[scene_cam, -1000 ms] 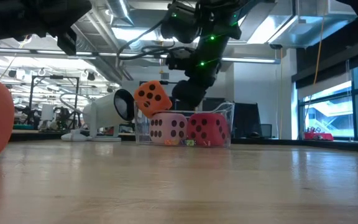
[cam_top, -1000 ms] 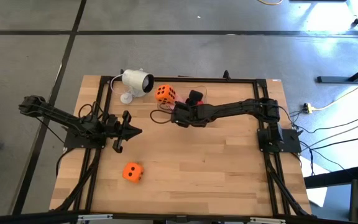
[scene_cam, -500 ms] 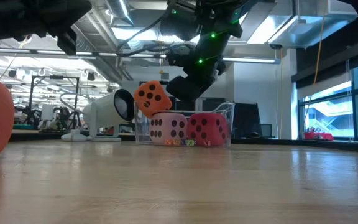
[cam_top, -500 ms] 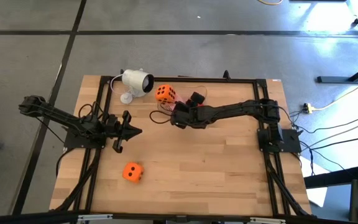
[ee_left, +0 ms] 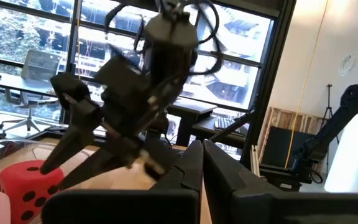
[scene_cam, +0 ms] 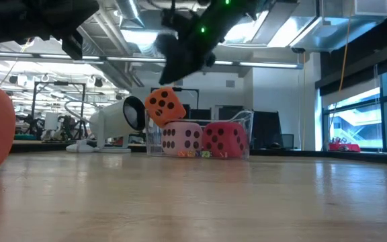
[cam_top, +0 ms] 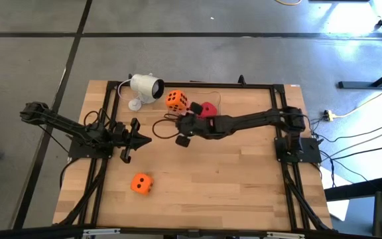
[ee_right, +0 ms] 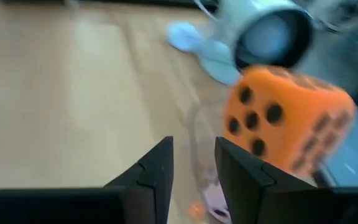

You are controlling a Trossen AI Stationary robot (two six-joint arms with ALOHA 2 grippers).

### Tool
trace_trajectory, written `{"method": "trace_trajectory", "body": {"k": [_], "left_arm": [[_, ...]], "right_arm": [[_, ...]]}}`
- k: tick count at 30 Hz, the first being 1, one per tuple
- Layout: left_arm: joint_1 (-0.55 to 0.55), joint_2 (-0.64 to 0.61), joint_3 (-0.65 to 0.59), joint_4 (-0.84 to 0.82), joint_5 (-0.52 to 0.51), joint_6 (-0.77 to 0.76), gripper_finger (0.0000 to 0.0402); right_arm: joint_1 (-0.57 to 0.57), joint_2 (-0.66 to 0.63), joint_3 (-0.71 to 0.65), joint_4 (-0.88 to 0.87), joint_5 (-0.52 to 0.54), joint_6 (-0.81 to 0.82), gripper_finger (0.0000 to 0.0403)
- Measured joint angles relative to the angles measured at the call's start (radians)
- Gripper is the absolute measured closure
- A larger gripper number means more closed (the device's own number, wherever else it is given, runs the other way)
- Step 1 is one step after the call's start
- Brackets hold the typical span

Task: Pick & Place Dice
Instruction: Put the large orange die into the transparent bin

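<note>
Dice look squishy and light, so best grabbed across two flat faces. Orange one perched tilted on the clear box rim, just beyond the right jaws, which sit slightly parted, holding nothing. Pink and red inside. Another orange loose on the surface, near the left jaws, pinched closed, empty.

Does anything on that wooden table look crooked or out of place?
Yes: one orange foam die sits tilted on the rim of the clear plastic box, atop the pale pink die, not down inside beside the red die.
</note>
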Motion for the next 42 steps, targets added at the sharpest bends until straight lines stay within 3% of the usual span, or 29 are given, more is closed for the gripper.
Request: {"method": "trace_trajectory", "body": {"k": [7,11,15,19,32,36,42], "left_arm": [[0.0,0.0,0.0,0.0,0.0,0.0,0.0395],[0.0,0.0,0.0,0.0,0.0,0.0,0.0395],[0.0,0.0,0.0,-0.001,0.0,0.0,0.0396],[0.0,0.0,0.0,-0.003,0.0,0.0,0.0393],[0.0,0.0,0.0,0.0,0.0,0.0,0.0396],[0.0,0.0,0.0,0.0,0.0,0.0,0.0393],[0.0,0.0,0.0,0.0,0.0,0.0,0.0396]], "right_arm": [[-0.016,-0.071,-0.071,0.13,-0.277,-0.108,0.0284],[-0.025,-0.164,-0.313,0.472,-0.411,-0.181,0.0284],[-0.026,-0.271,-0.571,0.822,-0.476,-0.197,0.0284],[-0.026,-0.403,-0.796,0.975,-0.52,-0.189,0.0284],[-0.026,-0.923,-1.276,0.989,-0.526,-0.158,0.0284],[-0.026,-1.068,-1.346,0.946,-0.536,-0.137,0.0284],[-0.025,-1.273,-1.358,0.696,-0.546,-0.15,0.0284]]}}
